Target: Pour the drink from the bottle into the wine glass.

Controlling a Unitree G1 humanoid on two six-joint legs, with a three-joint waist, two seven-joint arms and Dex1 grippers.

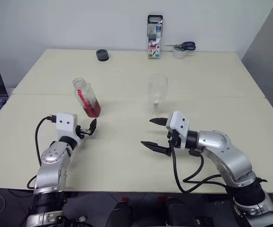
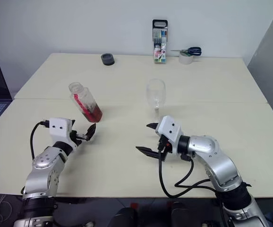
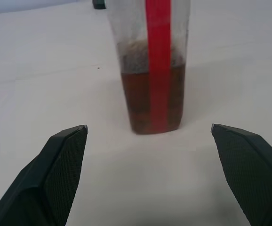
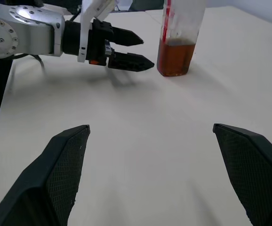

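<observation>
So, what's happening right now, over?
Left gripper open, just short of the small clear red-labelled plastic bottle of amber drink. Right gripper open, empty. Clear stemmed wine glass upright, empty. Nothing in the way.

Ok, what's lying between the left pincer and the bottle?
Nothing: bare table separates the open left pincer from the bottle, seen in the left wrist view.

My arms are rounded silver-grey metal shells with black joints, each wrist capped by a white boxy camera housing; black cables loop alongside, and my fingers are black, tapering, textured wedges.
</observation>
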